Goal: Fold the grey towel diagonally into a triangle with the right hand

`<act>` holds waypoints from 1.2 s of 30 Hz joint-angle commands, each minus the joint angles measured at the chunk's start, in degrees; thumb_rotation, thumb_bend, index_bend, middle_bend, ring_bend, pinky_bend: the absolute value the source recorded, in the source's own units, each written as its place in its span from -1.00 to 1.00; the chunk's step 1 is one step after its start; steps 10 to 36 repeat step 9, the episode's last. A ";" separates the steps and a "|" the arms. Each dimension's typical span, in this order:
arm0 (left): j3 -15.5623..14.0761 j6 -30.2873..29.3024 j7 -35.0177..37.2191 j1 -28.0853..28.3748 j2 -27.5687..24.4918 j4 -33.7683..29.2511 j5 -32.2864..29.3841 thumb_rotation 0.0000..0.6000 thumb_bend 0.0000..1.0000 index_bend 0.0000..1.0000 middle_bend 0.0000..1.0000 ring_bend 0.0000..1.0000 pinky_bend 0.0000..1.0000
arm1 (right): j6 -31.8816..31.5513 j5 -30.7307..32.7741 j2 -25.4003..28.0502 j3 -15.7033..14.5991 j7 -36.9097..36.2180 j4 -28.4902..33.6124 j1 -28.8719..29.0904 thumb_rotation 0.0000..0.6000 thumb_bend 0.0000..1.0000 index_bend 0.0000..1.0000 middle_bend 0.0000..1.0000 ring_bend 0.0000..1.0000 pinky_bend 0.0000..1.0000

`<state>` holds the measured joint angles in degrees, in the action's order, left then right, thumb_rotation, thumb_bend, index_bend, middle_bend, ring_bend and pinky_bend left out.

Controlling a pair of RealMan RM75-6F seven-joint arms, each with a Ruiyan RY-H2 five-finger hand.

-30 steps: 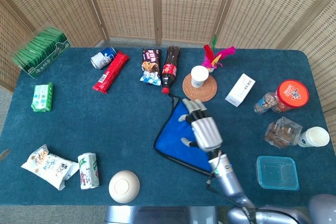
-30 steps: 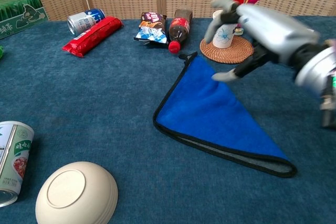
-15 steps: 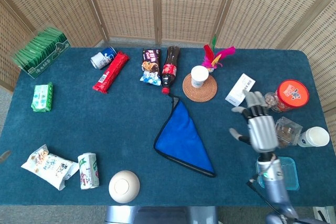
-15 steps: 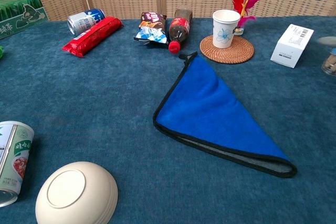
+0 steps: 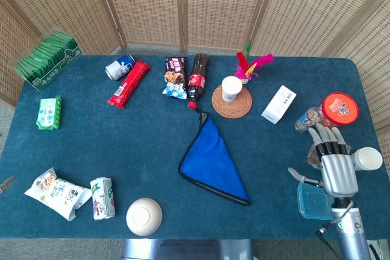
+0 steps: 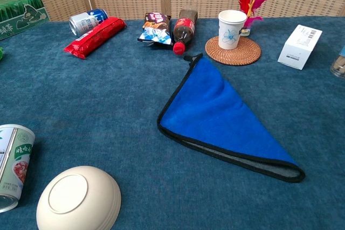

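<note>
Above clear blue plastic box (image 5: pixel 321 200), right hand (image 5: pixel 336 170) hovers, fingers spread, holding nothing. One blue black-edged towel (image 5: pixel 210 161), folded into triangle, lies flat well left of hand.

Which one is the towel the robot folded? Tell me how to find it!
Look at the middle of the dark blue table, just below the round woven coaster with the paper cup on it. The towel lies flat there, bright blue on top with a black edge. It is the only triangle-shaped cloth.
</note>
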<state>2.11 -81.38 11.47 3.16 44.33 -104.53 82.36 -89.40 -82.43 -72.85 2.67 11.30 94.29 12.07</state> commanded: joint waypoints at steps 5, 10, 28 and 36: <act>-0.51 -0.19 0.21 -0.20 -0.54 0.51 0.96 1.00 -0.57 -0.87 -1.00 -1.00 -1.00 | -0.14 0.41 3.14 -1.49 1.03 4.21 -2.70 -0.34 -1.00 -1.00 -1.00 -1.00 -1.00; -0.91 -0.65 0.05 -0.46 -0.79 0.42 1.90 1.00 -0.61 -0.90 -1.00 -1.00 -1.00 | 1.37 1.27 4.83 -1.88 0.04 6.60 -3.31 -0.34 -1.00 -1.00 -1.00 -1.00 -1.00; -0.91 -0.65 0.05 -0.46 -0.79 0.42 1.90 1.00 -0.61 -0.90 -1.00 -1.00 -1.00 | 1.37 1.27 4.83 -1.88 0.04 6.60 -3.31 -0.34 -1.00 -1.00 -1.00 -1.00 -1.00; -0.91 -0.65 0.05 -0.46 -0.79 0.42 1.90 1.00 -0.61 -0.90 -1.00 -1.00 -1.00 | 1.37 1.27 4.83 -1.88 0.04 6.60 -3.31 -0.34 -1.00 -1.00 -1.00 -1.00 -1.00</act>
